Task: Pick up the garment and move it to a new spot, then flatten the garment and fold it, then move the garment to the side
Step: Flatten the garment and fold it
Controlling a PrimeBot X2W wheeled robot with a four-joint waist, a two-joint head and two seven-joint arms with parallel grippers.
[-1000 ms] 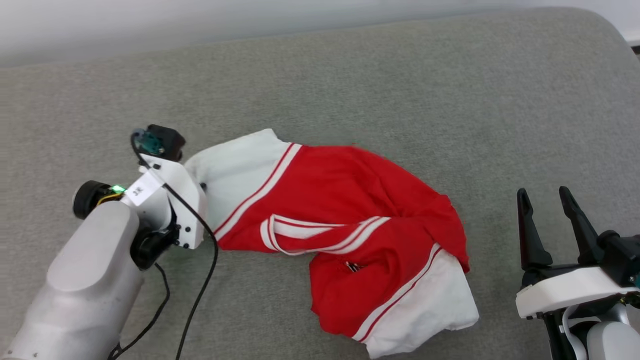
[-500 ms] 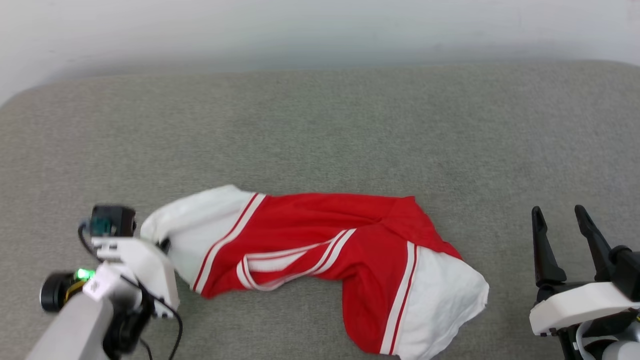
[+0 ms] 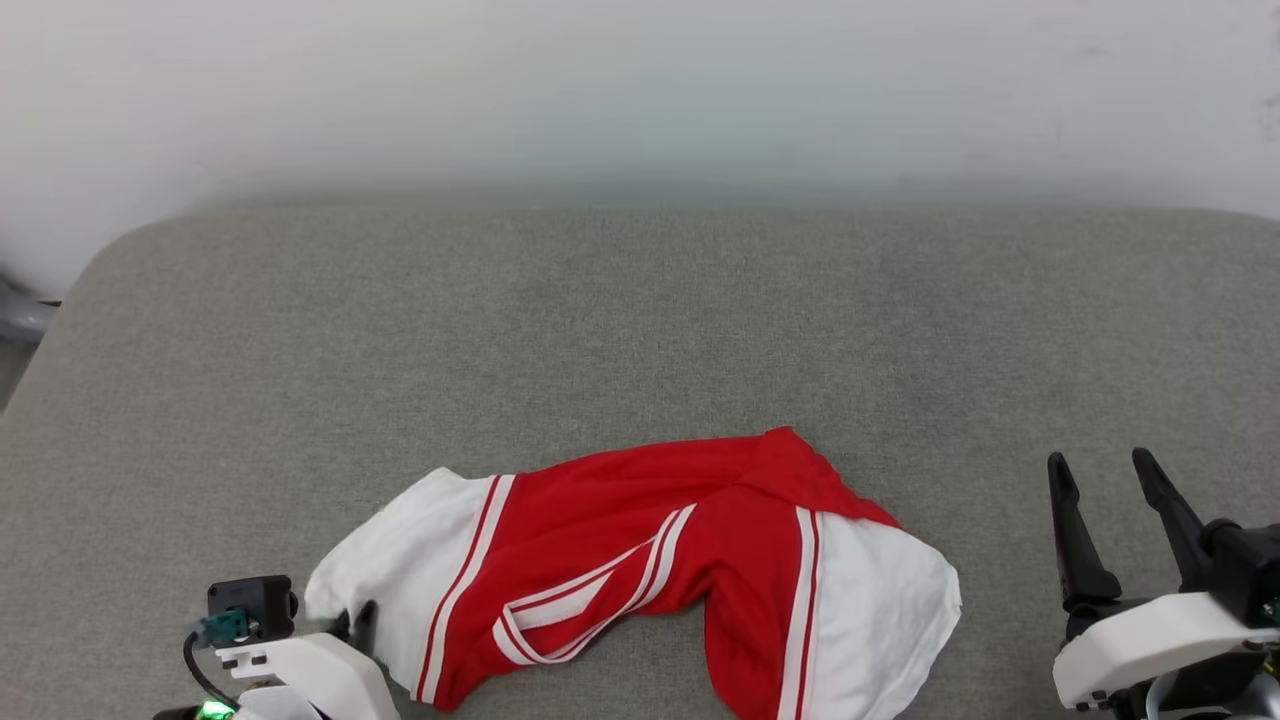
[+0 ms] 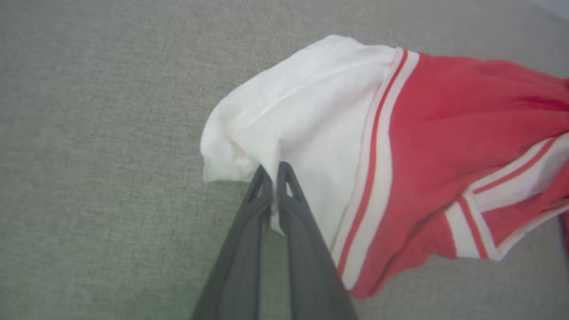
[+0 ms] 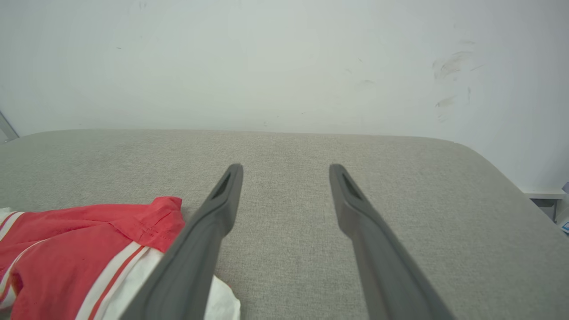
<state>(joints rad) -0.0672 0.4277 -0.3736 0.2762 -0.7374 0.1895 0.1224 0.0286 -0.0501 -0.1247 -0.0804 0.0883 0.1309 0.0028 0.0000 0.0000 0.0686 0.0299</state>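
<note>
Garment [image 3: 640, 540] is lying crumpled across the near middle of the grey fabric worktop [image 3: 640, 320], red body in the centre, a white sleeve spreading out at each end. Its lower part is running off the bottom of the head view.

Left gripper [image 4: 274, 171]: fingers [image 4: 249, 249] are pressing together on the edge of the white sleeve at the garment's left end; the cloth is bunching round the tips. The striped trim is lying just beyond the pinch, and the red body is trailing away to the robot's right.

Right gripper [image 3: 1098, 462]: fingers are standing wide apart, holding nothing, hovering well clear of the right-hand sleeve. A strip of bare fabric surface is showing between them.

Edges: the worktop's far edge is running along the pale wall [image 3: 640, 90], curving down at a rounded corner on the far left. A second rounded corner is showing at the far right in the right wrist view.

Open room: a broad bare stretch is lying between the garment and the far edge, and more is opening to the left of the pinched sleeve
</note>
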